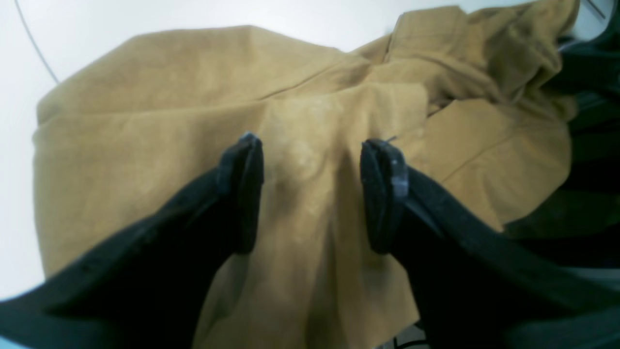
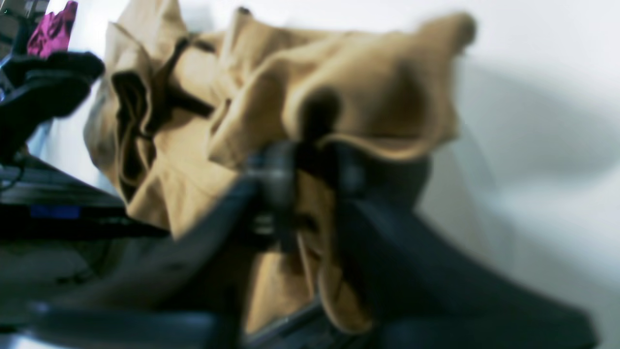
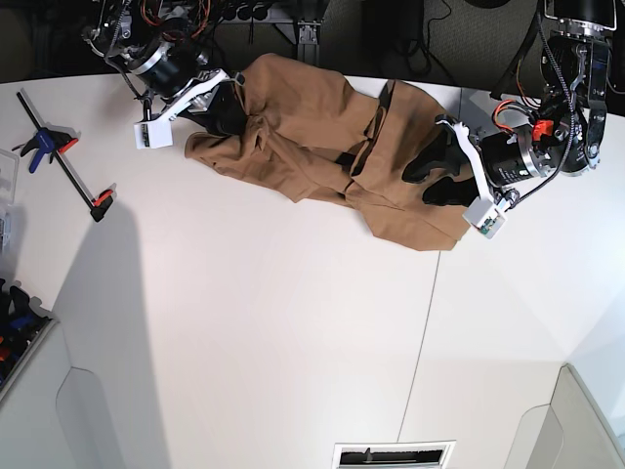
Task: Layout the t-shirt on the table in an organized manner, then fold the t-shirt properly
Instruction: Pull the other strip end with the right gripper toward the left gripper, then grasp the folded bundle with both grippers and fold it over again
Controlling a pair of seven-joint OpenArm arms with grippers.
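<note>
Loosely bunched t-shirt (image 3: pixel 322 147) across table (image 3: pixel 244 332)

The t-shirt (image 3: pixel 322 156) lies bunched at the upper middle of the counter (image 3: pixel 244 332). The right pincer (image 3: pixel 227 115) sits at its left end, the left pincer (image 3: pixel 430 179) at its right end. A bar clamp (image 3: pixel 63 156) lies far left.
</note>
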